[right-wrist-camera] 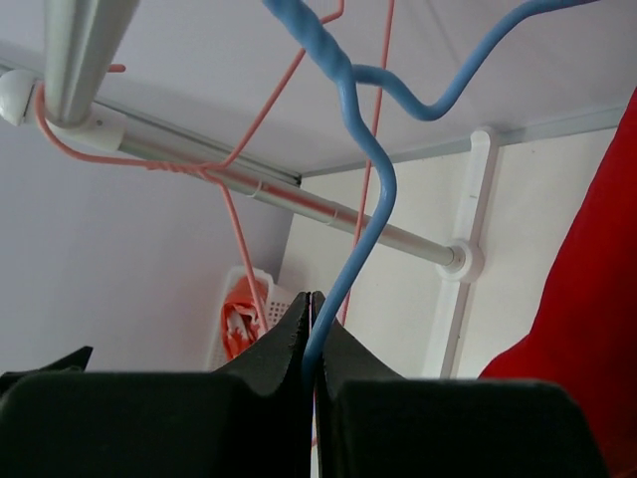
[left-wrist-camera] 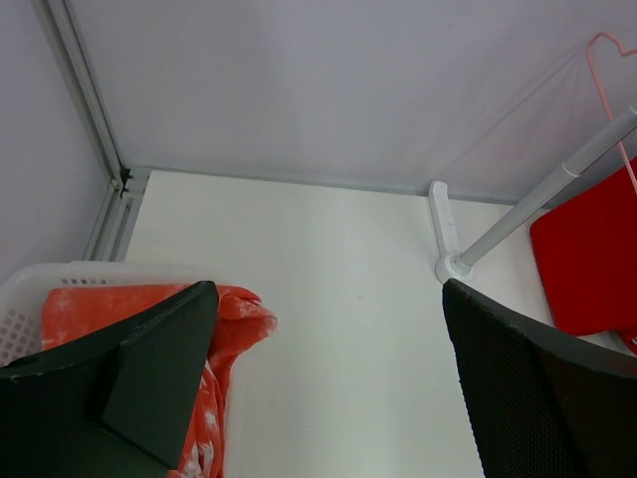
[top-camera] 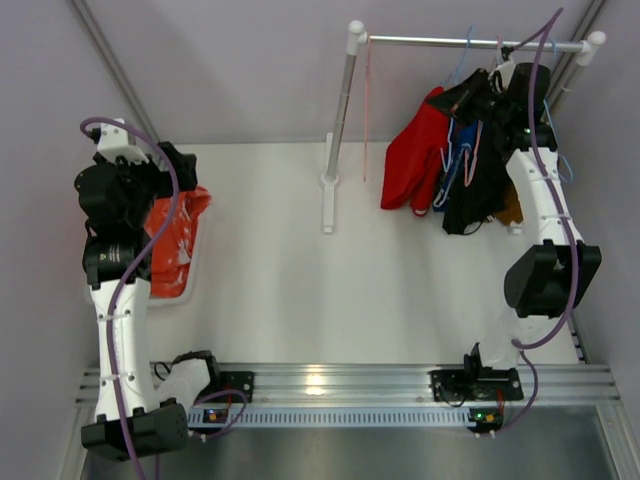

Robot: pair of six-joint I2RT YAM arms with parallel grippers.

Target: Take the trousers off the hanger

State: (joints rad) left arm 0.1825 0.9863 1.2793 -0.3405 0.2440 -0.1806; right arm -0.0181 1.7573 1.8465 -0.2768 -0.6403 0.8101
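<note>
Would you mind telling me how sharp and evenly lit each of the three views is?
Top external: soft, even light, with glare on the aluminium rail. Left wrist: bright table, but the open left gripper looms dark and soft. Right wrist: the blue hanger pinched in the right gripper blurs close to the lens.

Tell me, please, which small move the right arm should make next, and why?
Probably raise the right gripper a little, so that the blue hanger comes up off the rail. Its jaws are shut on the hanger's wire under the rail, and the trousers hang there, not yet removed.
</note>
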